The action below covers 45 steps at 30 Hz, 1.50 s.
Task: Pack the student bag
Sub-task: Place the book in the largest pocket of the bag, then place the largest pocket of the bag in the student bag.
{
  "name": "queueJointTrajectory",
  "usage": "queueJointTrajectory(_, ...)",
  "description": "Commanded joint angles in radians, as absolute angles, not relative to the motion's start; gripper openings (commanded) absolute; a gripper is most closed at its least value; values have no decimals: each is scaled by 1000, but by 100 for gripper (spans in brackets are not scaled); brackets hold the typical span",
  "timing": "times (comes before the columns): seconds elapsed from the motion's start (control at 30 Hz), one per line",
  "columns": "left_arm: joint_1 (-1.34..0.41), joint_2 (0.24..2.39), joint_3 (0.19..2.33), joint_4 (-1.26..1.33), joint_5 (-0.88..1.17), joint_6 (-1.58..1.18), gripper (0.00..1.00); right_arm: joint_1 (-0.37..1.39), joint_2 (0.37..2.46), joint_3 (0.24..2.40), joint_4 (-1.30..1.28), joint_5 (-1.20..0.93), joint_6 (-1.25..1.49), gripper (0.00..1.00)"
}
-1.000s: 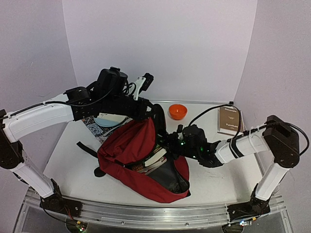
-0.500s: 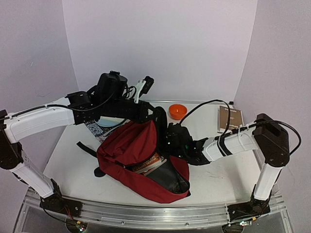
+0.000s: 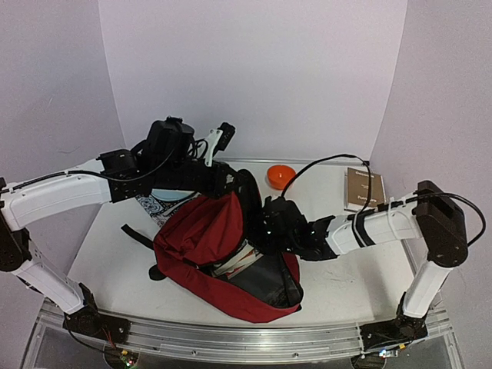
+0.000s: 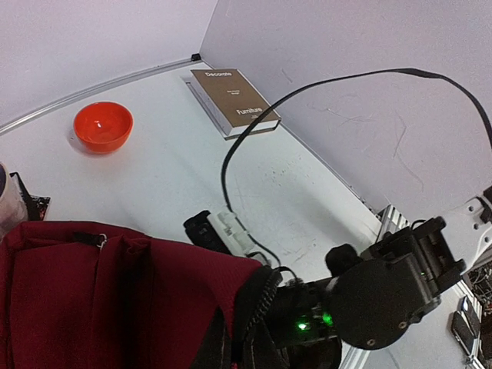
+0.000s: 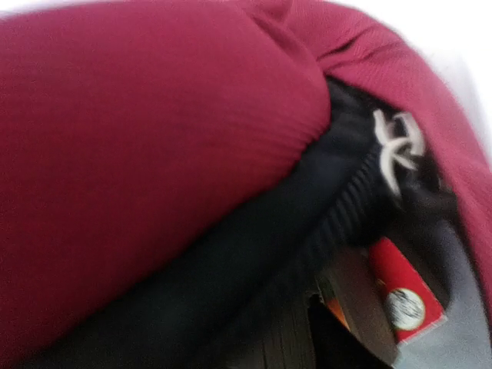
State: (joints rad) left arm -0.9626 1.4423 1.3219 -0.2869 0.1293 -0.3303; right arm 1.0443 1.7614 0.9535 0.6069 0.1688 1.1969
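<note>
Student bag [image 3: 206, 240]: dark red, the biggest thing out there, lying mid-table between the two arms, with its mouth gaping toward the right arm and dark lining showing.
Contents: from above, books [image 3: 240, 258] sit stacked in the mouth. The right wrist view goes right inside and picks up a red-labelled spine [image 5: 401, 296] and a pale zip pull [image 5: 398, 144] on the rim, details the overhead never gives.
Left gripper [image 3: 233, 183]: jaws closed tight at the top of the student bag. The fabric rises in a peak to meet it and looks pinched there. Its own camera shows the dark fingers against red fabric along the bottom.
Right gripper [image 3: 264, 231]: nose at the bag's mouth, up against the right rim. I cannot tell how wide the jaws stand; the fingers are hidden from above and its own camera is filled with blurred fabric.
Left wrist extra: green lights [image 4: 311, 323] on the right arm's dark wrist just past the bag's edge, with a black cable [image 4: 231, 161] looping over.
Orange bowl [image 3: 280, 176]: behind the bag, apart from it.
Brown book [image 3: 363, 189]: far right of the table [image 3: 338, 280], well apart from the bag.
Patterned item [image 3: 157, 204]: under the left arm, partly hidden by the bag.
</note>
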Motion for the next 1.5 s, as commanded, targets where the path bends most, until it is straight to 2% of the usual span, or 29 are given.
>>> queueJointTrajectory(0.0,-938,1390,1313,-236,84,-298,0,1050,1645,965,498,213,1094,63)
queueJointTrajectory(0.2,-896,1385,1268,-249,84,-281,0,1048,1583,963,380,201,997,78)
queueJointTrajectory(0.6,-783,1431,1153,-258,13,-259,3,1000,1485,1078,-69,288,712,88)
queueJointTrajectory(0.83,-779,1496,1135,-257,-120,-243,10,832,1470,1106,-242,346,608,91)
queueJointTrajectory(1.03,-776,1515,1116,-258,-168,-274,16,659,1563,1200,-333,546,481,91)
queueJointTrajectory(1.2,-776,1509,1084,-258,-179,-316,27,548,1724,1296,-357,695,395,91)
queueJointTrajectory(1.47,-751,1468,1028,-239,-104,-355,56,450,1990,1479,-362,858,260,86)
